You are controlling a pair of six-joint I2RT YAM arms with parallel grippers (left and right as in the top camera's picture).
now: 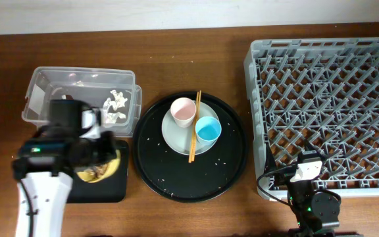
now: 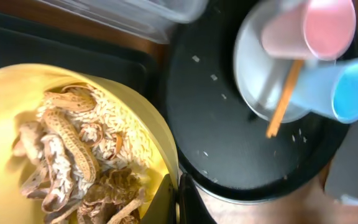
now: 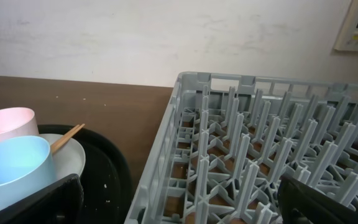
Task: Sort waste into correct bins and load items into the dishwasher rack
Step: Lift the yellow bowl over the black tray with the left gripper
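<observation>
My left gripper [image 1: 110, 155] [image 2: 180, 200] is shut on the rim of the yellow bowl [image 1: 112, 168] [image 2: 5, 93], which holds tan food scraps [image 2: 73, 155], and keeps it over the shallow black tray [image 1: 110, 191]. The clear tub [image 1: 45, 82] behind it holds white tissue [image 1: 116, 102]. The pale grey plate [image 1: 176, 139] carries the pink cup [image 1: 183, 110] [image 2: 328, 28], the blue cup [image 1: 208, 129] [image 2: 347, 90] and chopsticks [image 1: 194, 131] [image 2: 283, 99]. My right gripper [image 1: 308, 163] [image 3: 185, 205] is open and empty at the near left corner of the grey rack [image 1: 328, 99] [image 3: 260, 143].
The plate sits on a large round black tray [image 1: 189, 174] [image 2: 229, 149] flecked with crumbs, between the bins and the rack. Bare wooden table shows along the back. A cable runs by the right arm's base [image 1: 268, 181].
</observation>
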